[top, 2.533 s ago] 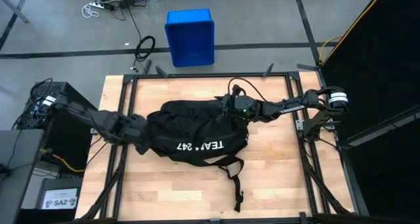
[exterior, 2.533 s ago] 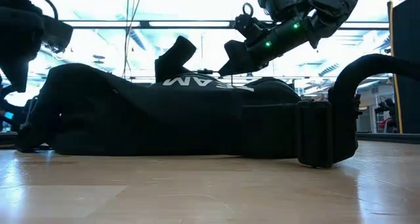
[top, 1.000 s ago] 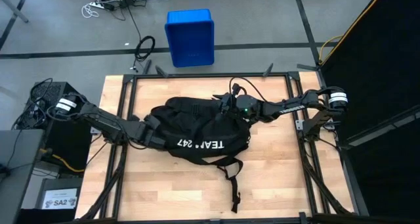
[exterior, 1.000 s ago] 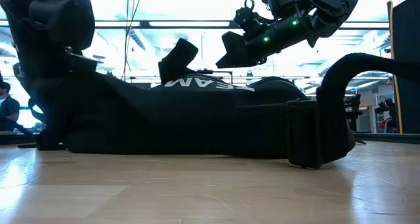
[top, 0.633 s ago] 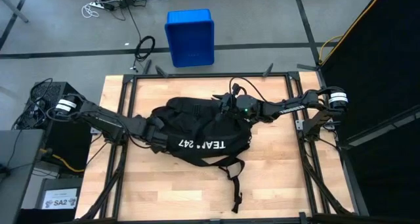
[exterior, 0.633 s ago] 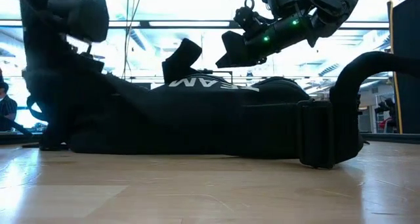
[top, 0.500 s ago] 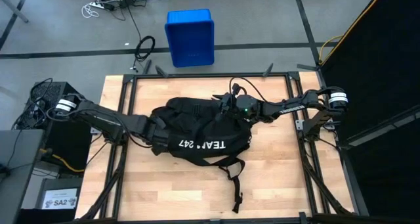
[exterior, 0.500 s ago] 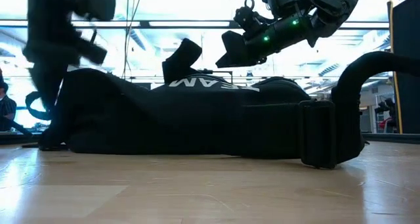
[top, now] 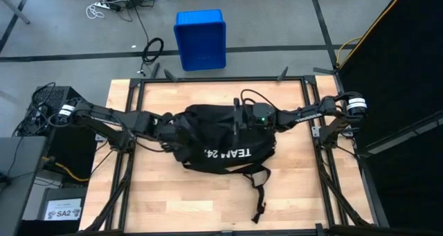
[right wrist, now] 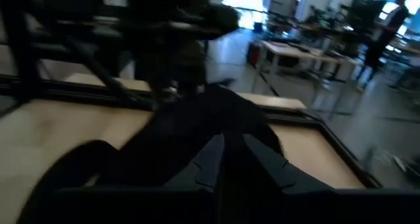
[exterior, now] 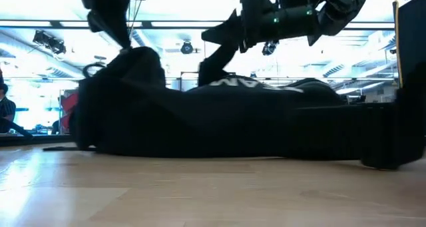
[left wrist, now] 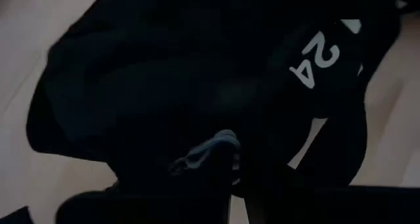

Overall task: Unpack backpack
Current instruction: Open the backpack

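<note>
Robotics lab or workshop. Wooden table (top: 173,187) in black metal frame on grey concrete floor; loose cables (top: 114,1) and blue plastic crate (top: 200,39) on floor; equipment rack (top: 55,125) beside table; workbenches (right wrist: 308,56), ceiling striplights beyond.

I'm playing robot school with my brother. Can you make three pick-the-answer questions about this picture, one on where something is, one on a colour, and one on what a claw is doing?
1. Where is the blue crate?
A. on the table
B. on the floor beyond the table
C. inside the backpack

2. What colour are the letters on the backpack?
A. white
B. red
C. yellow

3. What is the left claw doing?
A. hanging wide open, high over the floor
B. shut at the backpack's left end
C. holding the crate

Answers:
1. B, it stands on the grey floor past the table.
2. A, "TEAM 24" shows white on black fabric.
3. B, it sits closed at the bag's edge, fabric bunched there.
</note>
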### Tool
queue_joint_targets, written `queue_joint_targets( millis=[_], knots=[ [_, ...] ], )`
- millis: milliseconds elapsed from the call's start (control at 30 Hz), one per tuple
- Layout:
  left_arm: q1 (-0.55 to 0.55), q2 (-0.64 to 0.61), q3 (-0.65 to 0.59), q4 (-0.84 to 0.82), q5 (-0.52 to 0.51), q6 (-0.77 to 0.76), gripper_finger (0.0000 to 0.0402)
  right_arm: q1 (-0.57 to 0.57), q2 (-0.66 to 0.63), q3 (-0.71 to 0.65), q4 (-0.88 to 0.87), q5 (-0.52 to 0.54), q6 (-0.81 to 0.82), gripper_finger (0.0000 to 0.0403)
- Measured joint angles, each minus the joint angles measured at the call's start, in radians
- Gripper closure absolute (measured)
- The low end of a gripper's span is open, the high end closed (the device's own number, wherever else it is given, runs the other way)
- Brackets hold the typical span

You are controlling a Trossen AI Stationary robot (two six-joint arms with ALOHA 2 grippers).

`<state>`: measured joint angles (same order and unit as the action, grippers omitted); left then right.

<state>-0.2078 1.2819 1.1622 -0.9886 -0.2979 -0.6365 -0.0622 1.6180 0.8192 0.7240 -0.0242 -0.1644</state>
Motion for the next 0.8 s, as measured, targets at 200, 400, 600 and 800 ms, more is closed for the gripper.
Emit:
queue_joint_targets(
  millis=[200, 400, 600, 800],
  knots=[
    [0.017, 0.0, 0.0, 0.097, -0.001, 0.037, 0.0402, 0.051, 0.0, 0.0, 0.053, -0.001, -0.023, 0.0362],
    [0.038, 0.0, 0.0, 0.159, -0.047, 0.058, 0.0402, 0.074, 0.0, 0.002, 0.073, 0.0, -0.039, 0.0324],
    [0.068, 0.0, 0.0, 0.189, -0.086, 0.058, 0.0402, 0.092, 0.02, 0.029, 0.073, 0.012, -0.044, 0.0282],
    [0.082, 0.001, 0.0, 0.223, -0.098, 0.064, 0.0402, 0.109, 0.201, 0.166, 0.058, 0.127, -0.071, 0.0256]
  ],
)
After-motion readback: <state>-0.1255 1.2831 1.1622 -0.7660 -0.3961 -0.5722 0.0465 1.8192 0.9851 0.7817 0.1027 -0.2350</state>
